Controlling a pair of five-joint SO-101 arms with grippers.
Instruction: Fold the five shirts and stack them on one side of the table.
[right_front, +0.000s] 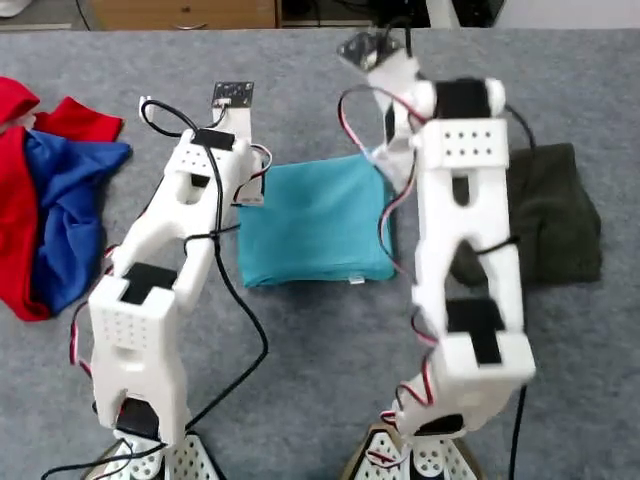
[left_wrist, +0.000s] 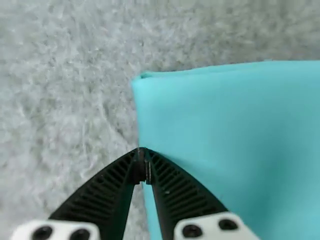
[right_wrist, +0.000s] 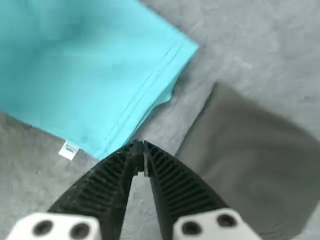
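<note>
A folded teal shirt (right_front: 315, 220) lies flat mid-table between my two arms. My left gripper (left_wrist: 141, 160) is shut, its tips resting right at the left edge of the teal shirt (left_wrist: 225, 140); no cloth is lifted. My right gripper (right_wrist: 139, 150) is shut too, over the strip of bare cloth-covered table between a corner of the teal shirt (right_wrist: 85, 70) and a folded dark olive shirt (right_wrist: 250, 170). That dark olive shirt (right_front: 560, 215) lies at the right side. A crumpled red shirt (right_front: 85, 118) and blue shirt (right_front: 60, 210) are heaped at the far left.
The table (right_front: 320, 360) is covered in grey felt. Black and red cables (right_front: 235, 300) loop from both arms over the near part. A small white tag (right_wrist: 68, 149) sticks out from the teal shirt's hem.
</note>
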